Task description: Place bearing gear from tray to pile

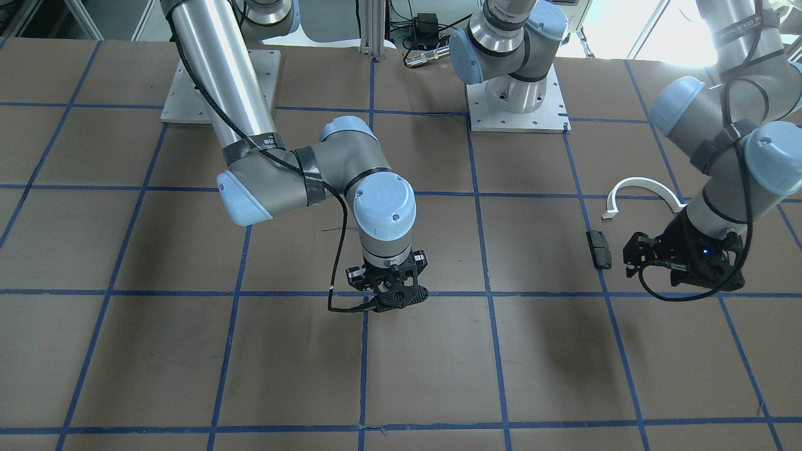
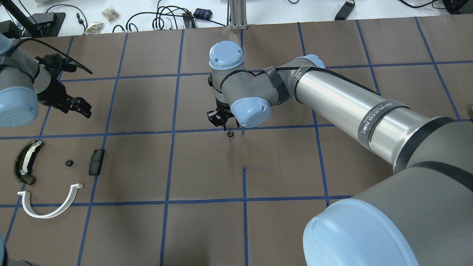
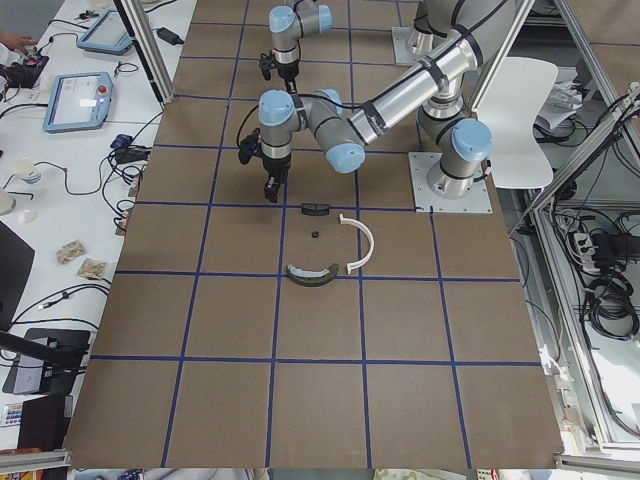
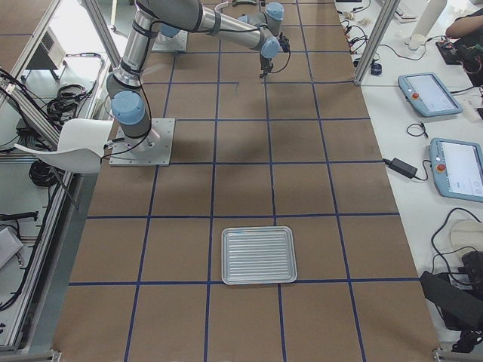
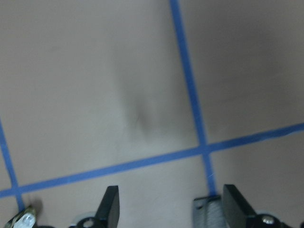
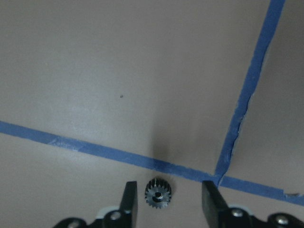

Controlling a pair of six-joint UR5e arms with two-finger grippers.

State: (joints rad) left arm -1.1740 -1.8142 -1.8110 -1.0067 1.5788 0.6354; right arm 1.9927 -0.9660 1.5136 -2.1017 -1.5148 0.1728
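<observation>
Right gripper (image 6: pixel 168 195) stands jaws apart astride gear (image 6: pixel 158 194), which lies loose on table (image 2: pixel 207 192), out of tray (image 4: pixel 258 255) yet well apart from pile (image 2: pixel 68 162); transfer judged roughly half done; left gripper (image 5: pixel 171 202) also parted, empty, near pile.

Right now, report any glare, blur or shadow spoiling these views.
Exterior front-facing: window glare blows out the top right corner, beside the left arm. Left wrist: soft and blurred, with a dim shadow smudge on the table. Right wrist: sharper; the bearing gear reads clearly between the open jaws, a faint shadow above it. Overhead: evenly lit.
</observation>
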